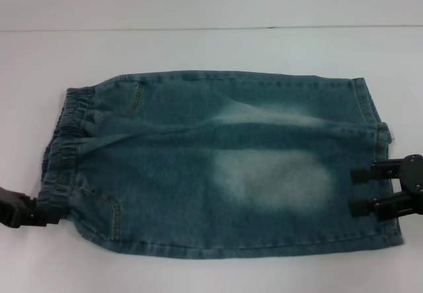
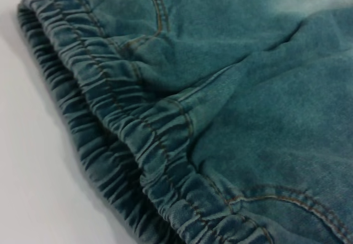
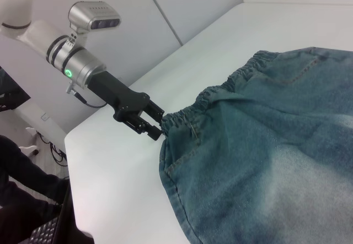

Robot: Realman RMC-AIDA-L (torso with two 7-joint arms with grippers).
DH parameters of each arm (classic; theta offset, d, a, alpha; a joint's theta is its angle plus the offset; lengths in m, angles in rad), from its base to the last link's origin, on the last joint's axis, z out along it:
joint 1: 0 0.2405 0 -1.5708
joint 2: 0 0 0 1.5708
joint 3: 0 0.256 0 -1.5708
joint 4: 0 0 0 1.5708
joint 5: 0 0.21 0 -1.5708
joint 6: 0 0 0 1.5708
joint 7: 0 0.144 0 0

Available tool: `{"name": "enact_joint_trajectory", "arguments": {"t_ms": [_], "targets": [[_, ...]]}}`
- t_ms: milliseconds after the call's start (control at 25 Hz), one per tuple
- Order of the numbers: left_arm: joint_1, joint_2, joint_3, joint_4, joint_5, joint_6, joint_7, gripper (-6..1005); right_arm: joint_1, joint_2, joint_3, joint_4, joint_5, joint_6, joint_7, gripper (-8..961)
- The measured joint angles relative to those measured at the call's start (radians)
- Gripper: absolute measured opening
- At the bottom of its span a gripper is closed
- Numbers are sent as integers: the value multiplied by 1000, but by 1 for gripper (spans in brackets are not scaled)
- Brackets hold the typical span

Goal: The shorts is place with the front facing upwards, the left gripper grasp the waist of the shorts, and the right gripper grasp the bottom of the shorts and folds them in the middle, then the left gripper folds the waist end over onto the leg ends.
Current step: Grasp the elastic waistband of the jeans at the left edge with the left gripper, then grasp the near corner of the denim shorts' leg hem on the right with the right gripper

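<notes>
the shorts (image 1: 218, 164) are lying flat on the white bench (image 1: 198, 48), long axis running 9 to 3 o'clock, waist (image 1: 66, 151) pointing to 9. the left claw (image 1: 41, 213) is closing on the waist's near corner; the right claw (image 1: 360, 190) is reaching in level from 3, prongs spread over the leg ends (image 1: 380, 161).

Shorts (image 1: 218, 167) lie flat across the middle of the white table (image 1: 198, 48), taking up most of the central area. Bare table runs along the far side beyond the shorts, and a narrower bare strip runs along the near edge. Left gripper (image 1: 41, 210) sits at the near corner of the waist (image 1: 66, 147), blocking approach there. Right gripper (image 1: 360, 190) sits at the leg ends (image 1: 377, 167), prongs apart over the hem, blocking that side. Far corners of both ends are unobstructed.
</notes>
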Motion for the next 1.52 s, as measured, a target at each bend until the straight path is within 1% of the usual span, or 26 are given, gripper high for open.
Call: {"name": "enact_joint_trajectory", "arguments": {"t_ms": [320,520,640,720,760,880,1000,1080,1160,1280,1360,1480,1520], "targets": [[-5,-2,1,0,-1,14,1,401,0,0,0,0,0,1,0,958],[-6,-2,1,0,-2,17,1,171,0,0,0,0,0,2,0,959],[-11,-1,-1,0,-4,26,-1,98,2,0,0,0,0,2,4,959],[-18,0,-5,0,-5,40,-6,49,7,-3,0,-4,0,2,20,958],[-23,2,-8,0,-7,52,-10,25,12,-9,0,-6,0,2,35,958],[-38,7,-12,0,-17,73,-29,25,30,-35,0,-11,-11,1,104,958],[-53,9,-12,0,-18,83,-45,25,46,-70,0,-18,-45,-12,162,958],[-62,10,-12,0,-18,85,-56,25,52,-88,0,-34,-72,-27,182,958],[-70,11,-12,-1,-19,83,-71,26,61,-102,0,-61,-113,-55,200,959],[-83,17,-12,-1,-19,75,-97,26,83,-115,-9,-109,-207,-99,237,959],[-90,21,-12,-1,-19,63,-113,26,96,-121,-27,-124,-268,-102,258,959],[-93,23,-12,-2,-19,53,-121,26,124,-123,-53,-123,-354,-102,267,958],[-94,24,-12,-2,-19,49,-123,26,132,-120,-63,-121,-377,-102,267,958]]}}
